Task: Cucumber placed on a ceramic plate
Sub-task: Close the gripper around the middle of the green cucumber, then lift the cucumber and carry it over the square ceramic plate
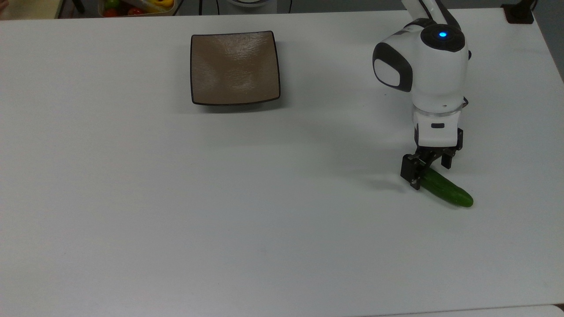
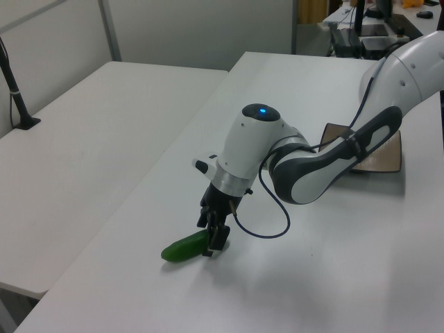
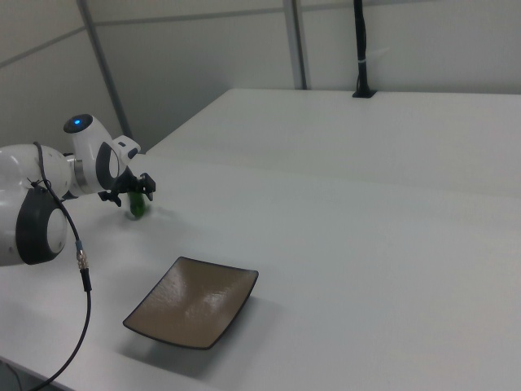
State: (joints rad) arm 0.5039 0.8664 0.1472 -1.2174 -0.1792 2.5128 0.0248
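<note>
Straddling one end of the cucumber (image 1: 445,188), the hand (image 1: 426,169) sits low over the white counter (image 1: 176,211) at the right of the top view, one finger on each side of the green body. The jaws stand fully open, wider than the cucumber's thickness; the pads do not press on the skin, so nothing is firmly held yet. The cucumber lies flat on the counter, its free end pointing toward the lower right of the top view; in the left view it (image 2: 182,248) juts out to the left of the hand (image 2: 214,234).

By my reading the step is the grasp, with carrying and placing still ahead. The next move calls for closing firmly, and because the grip is near one end instead of the middle, the long free part may droop or swing on lifting. The ceramic plate (image 1: 235,68) waits well apart at the upper middle of the top view, with nothing on it.

The cucumber is smooth, dark green, round-ended and likely slippery. The plate is square, shallow and brownish, with a thin dark rim, raised corners and a glossy brushed face.
</note>
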